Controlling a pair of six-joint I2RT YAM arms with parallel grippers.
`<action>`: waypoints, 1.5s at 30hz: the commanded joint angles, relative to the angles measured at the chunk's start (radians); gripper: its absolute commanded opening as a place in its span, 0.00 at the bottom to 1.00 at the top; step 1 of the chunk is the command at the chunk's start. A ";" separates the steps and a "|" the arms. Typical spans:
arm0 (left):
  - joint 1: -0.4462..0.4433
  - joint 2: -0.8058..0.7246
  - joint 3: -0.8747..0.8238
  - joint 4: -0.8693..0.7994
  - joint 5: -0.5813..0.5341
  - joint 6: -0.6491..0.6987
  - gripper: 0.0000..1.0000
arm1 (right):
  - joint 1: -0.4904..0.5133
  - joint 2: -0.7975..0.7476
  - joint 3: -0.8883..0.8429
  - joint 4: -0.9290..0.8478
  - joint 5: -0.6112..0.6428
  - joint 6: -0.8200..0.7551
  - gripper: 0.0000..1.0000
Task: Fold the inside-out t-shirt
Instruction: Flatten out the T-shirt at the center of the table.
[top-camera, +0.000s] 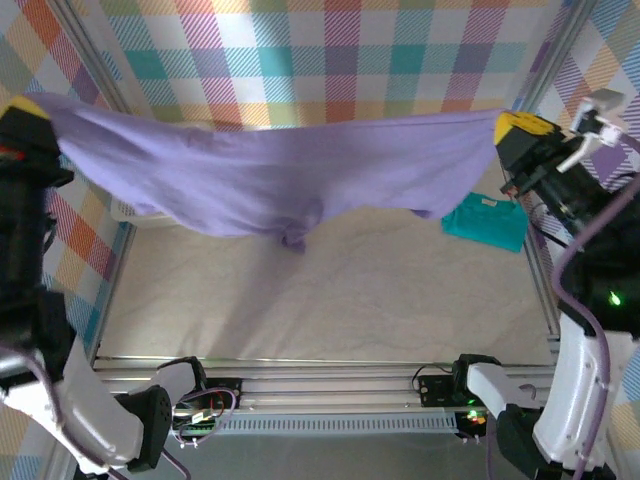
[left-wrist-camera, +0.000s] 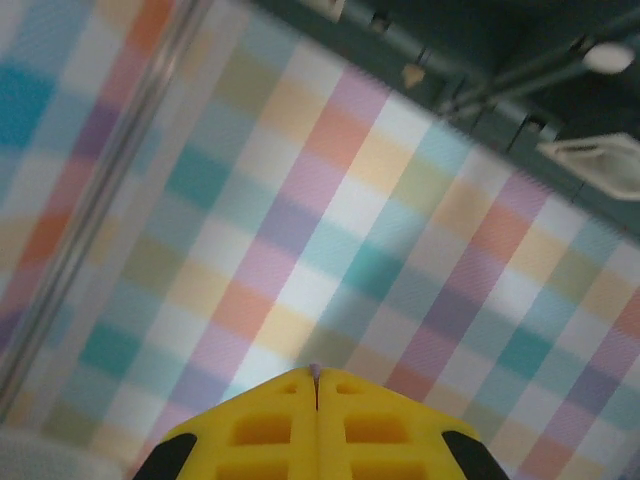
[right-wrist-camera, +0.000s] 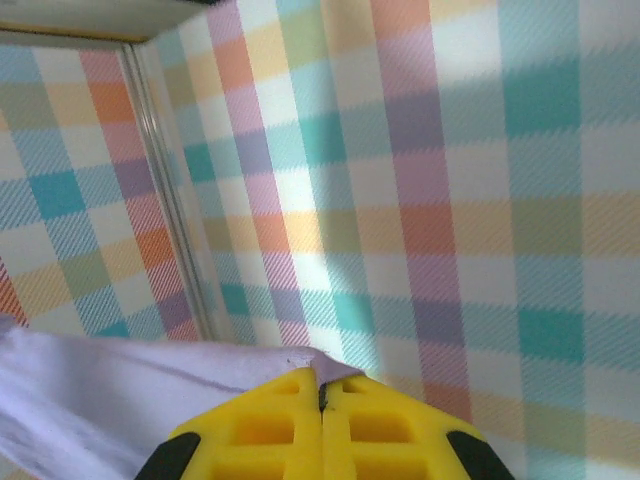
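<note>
Two ends of the inside-out t-shirt (top-camera: 290, 170) are pinched, one by each arm. The left gripper (top-camera: 25, 108) has its jaws closed on the left end and the right gripper (top-camera: 520, 125) has its jaws closed on the right end. From each wrist I see the yellow jaws pressed together with a thin edge of lavender cloth caught in the seam.

The shirt hangs in the air above the bench (top-camera: 330, 300), and its long axis runs straight across from one set of jaws to the other. Neither arm is nearer, since each holds an end. The cloth is soft, matte cotton. It is fairly taut along the top edge and sags into a rumpled belly at the middle. I cannot tell whether the lowest bunch touches the bench.

My judgement is that laying it flat depends on lowering both ends evenly, well away from the teal t-shirt (top-camera: 487, 220) lying at the right.
</note>
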 joint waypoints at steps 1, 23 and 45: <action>0.012 0.076 0.073 -0.097 -0.053 0.051 0.00 | -0.002 0.031 0.053 -0.170 0.104 -0.069 0.00; -0.100 0.419 0.012 0.055 -0.082 0.092 0.00 | -0.001 0.376 0.040 0.055 0.082 -0.006 0.00; -0.100 0.037 0.159 0.046 -0.182 0.169 0.00 | -0.002 -0.028 0.197 -0.179 0.217 -0.108 0.00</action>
